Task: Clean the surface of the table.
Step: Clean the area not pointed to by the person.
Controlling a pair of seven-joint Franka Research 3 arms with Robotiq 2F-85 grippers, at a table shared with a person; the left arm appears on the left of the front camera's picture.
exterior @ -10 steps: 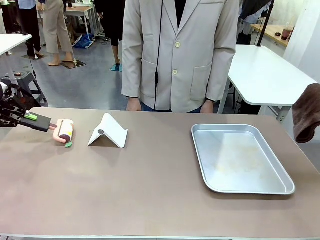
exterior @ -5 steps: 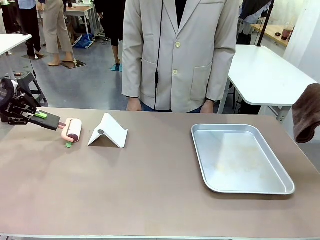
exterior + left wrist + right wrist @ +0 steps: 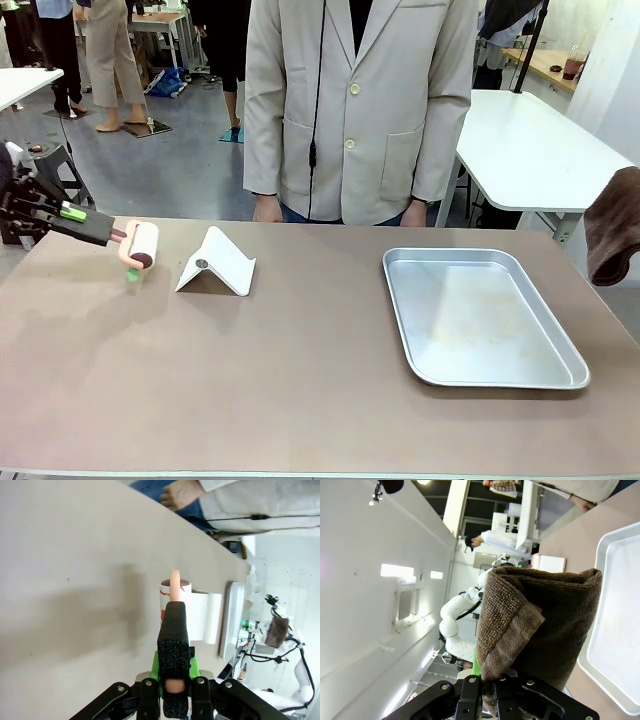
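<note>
Across its near half the table (image 3: 300,410) lies bare to the pale front edge. Farther back sit a metal tray (image 3: 500,384), right, and a white stand (image 3: 225,262), left. By the far-left edge the left gripper (image 3: 78,217) clamps a lint roller (image 3: 141,245); off the right edge the right gripper (image 3: 489,682) clamps a brown towel (image 3: 612,225).

The person wears a pale beige jacket (image 3: 360,110) with cream buttons (image 3: 354,89), patch pockets and long sleeves. A thin black cable (image 3: 317,100) runs down its front, and blue jeans (image 3: 295,213) show under the hem. At nine o'clock in the front view, the left jaws are black with silver screws (image 3: 148,682) and bright green pads (image 3: 155,662). At four o'clock in the left wrist view, the right arm (image 3: 303,670) is glossy white with black cables.
</note>
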